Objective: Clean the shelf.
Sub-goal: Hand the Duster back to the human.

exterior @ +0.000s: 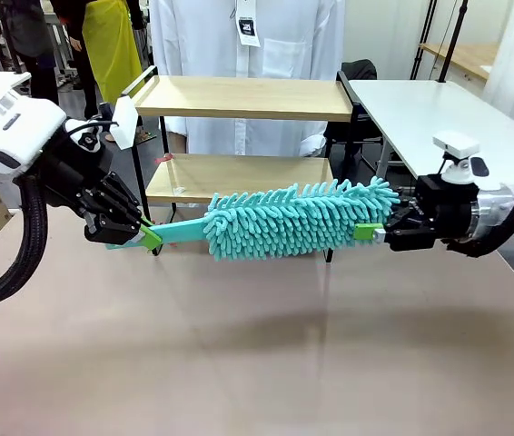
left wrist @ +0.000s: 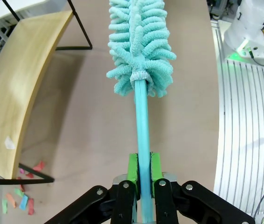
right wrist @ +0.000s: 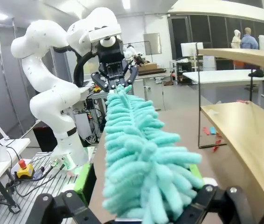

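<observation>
One duster, one two-board shelf; left claw clamped on its handle, right claw spread apart

1. The broad beige counter carries the shelf, which stands toward its far edge.
2. Small coloured scraps lie on the counter by the shelf's black foot.
3. A small white scrap rests on the shelf's lower board.
</observation>
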`<state>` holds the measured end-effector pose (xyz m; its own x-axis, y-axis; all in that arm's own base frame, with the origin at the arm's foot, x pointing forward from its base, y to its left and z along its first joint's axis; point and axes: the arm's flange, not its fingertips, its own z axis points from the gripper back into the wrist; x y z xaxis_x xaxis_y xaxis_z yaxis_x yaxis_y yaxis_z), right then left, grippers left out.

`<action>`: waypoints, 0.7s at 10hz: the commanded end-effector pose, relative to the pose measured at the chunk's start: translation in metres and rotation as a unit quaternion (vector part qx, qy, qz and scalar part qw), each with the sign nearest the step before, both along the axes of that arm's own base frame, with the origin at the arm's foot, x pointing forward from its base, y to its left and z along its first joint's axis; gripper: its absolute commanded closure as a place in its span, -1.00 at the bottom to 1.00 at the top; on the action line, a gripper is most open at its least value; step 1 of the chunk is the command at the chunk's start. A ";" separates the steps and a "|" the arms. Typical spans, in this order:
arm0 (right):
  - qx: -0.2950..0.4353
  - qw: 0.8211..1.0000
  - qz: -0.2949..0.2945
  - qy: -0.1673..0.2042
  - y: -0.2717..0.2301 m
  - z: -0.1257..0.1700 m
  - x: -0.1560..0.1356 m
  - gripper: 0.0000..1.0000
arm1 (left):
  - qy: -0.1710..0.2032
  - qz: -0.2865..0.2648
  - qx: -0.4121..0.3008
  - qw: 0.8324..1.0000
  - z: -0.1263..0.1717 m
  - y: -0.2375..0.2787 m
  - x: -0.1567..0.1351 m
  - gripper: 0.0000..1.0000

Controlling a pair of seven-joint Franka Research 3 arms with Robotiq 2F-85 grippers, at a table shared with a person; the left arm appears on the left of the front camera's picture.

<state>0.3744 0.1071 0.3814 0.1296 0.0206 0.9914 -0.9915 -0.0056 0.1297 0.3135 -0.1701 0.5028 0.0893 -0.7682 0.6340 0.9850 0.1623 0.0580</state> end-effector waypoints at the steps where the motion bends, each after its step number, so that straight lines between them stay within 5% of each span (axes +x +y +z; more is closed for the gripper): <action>1: 0.010 1.000 0.005 0.019 0.008 -0.001 -0.008 -1.00 | -0.003 -0.005 -0.015 1.000 0.002 0.000 0.002 0.74; 2: 0.016 1.000 0.007 0.014 0.009 -0.001 -0.008 -1.00 | -0.003 -0.005 -0.015 1.000 0.002 0.000 0.002 0.74; 3: 0.015 1.000 0.009 0.009 0.008 0.000 -0.009 0.20 | -0.003 -0.005 -0.015 1.000 0.002 0.000 0.002 0.74; 4: 0.019 1.000 0.016 0.016 0.007 0.001 -0.008 0.20 | -0.003 -0.005 -0.015 1.000 0.002 0.000 0.002 0.74; 5: 0.021 0.999 0.017 0.018 0.005 0.000 -0.008 1.00 | -0.003 -0.005 -0.015 1.000 0.002 0.000 0.002 0.74; 6: 0.026 0.999 0.023 0.023 0.003 0.000 -0.006 0.30 | -0.003 -0.005 -0.015 1.000 0.002 0.000 0.002 0.74; 7: 0.030 0.999 0.026 0.026 0.002 0.000 -0.006 1.00 | -0.003 -0.005 -0.015 1.000 0.002 0.000 0.002 0.74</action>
<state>0.3715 0.1096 0.3800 0.1477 -0.0097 0.9890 -0.9883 -0.0410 0.1472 0.3148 -0.1676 0.5027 0.0956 -0.7678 0.6336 0.9838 0.1698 0.0573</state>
